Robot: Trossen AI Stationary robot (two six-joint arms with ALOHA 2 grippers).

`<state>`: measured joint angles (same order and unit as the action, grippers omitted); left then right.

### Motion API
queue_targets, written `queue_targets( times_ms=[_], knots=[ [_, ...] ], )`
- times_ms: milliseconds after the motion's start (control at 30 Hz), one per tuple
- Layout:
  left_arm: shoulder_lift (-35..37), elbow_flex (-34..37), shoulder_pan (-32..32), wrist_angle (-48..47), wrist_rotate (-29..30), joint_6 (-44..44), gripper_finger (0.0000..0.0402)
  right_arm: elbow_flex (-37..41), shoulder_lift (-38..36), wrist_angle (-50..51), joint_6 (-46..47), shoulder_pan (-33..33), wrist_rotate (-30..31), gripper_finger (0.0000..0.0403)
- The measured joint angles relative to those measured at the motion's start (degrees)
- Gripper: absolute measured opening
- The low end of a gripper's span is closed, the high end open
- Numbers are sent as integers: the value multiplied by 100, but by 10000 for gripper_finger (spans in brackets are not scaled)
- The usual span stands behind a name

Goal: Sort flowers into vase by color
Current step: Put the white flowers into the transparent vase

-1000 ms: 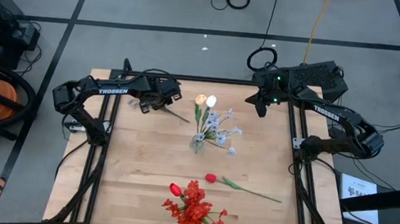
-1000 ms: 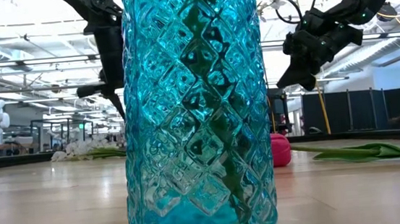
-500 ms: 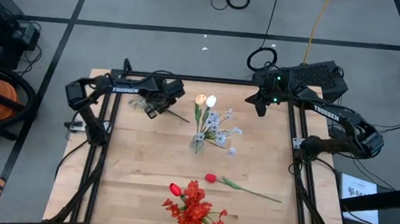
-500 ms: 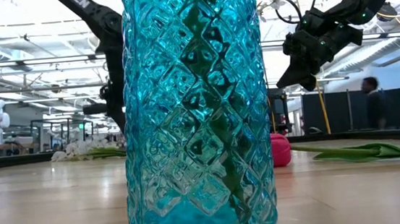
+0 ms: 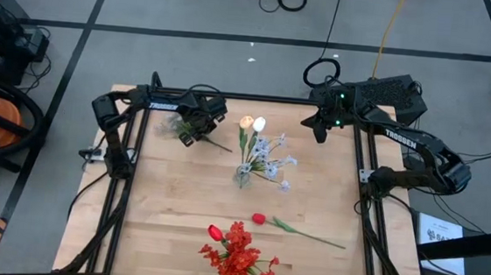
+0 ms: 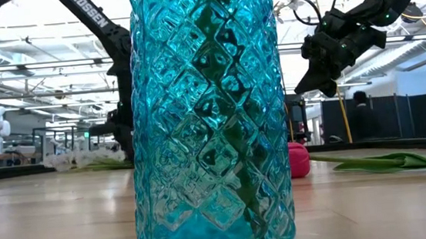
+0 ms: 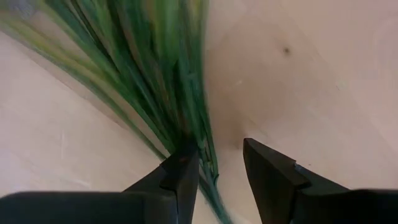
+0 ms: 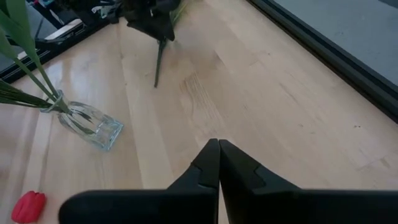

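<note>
**A:** What was laid out, biggest things first?

**B:** A pale wooden surface (image 5: 179, 203) carried everything. At its near edge stood a tall blue diamond-cut glass vase (image 6: 207, 120) full of red clustered blooms (image 5: 238, 260) and a red tulip bud. A small clear glass vase (image 5: 243, 174) stood at the middle, holding white and peach tulip buds (image 5: 253, 123) and pale bluish-white sprays (image 5: 274, 162). Between the two vases lay one loose red tulip with a long green stem (image 5: 295, 229).

**A:** And the arms?

**B:** The left gripper (image 5: 191, 131) was low over the far left of the surface, its fingers parted and astride the green stems of a pale-blossomed spray (image 5: 176, 125) lying flat there. In the left wrist view one finger (image 7: 180, 177) touched the stems (image 7: 155, 68) while the other stood clear, so nothing was clamped. The right gripper (image 5: 321, 130) hung above the far right edge, fingers pressed together and empty.

**A:** What could go wrong?

**B:** Probably the grasp. The stems sat against one finger rather than centred, so closing might pinch only a few strands and push the rest aside. A spray caught near its stem end would likely droop, and the clear vase, already crowded, could tip if nudged.
</note>
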<state>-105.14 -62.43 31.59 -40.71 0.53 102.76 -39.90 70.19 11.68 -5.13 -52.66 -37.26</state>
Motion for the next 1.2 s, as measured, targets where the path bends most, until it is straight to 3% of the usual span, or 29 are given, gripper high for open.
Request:
queue_targets(
  times_ms=[433, 1033, 1200],
  knots=[
    [429, 35, 85, -153, 48, -111, 137, 0, 0, -9, 0, 0, 101, 0],
    [73, 51, 64, -349, -152, -147, 137, 0, 0, 9, 0, 0, 130, 0],
    [5, 33, 48, -352, -24, -808, 135, 0, 0, 48, 0, 0, 126, 0]
  ],
)
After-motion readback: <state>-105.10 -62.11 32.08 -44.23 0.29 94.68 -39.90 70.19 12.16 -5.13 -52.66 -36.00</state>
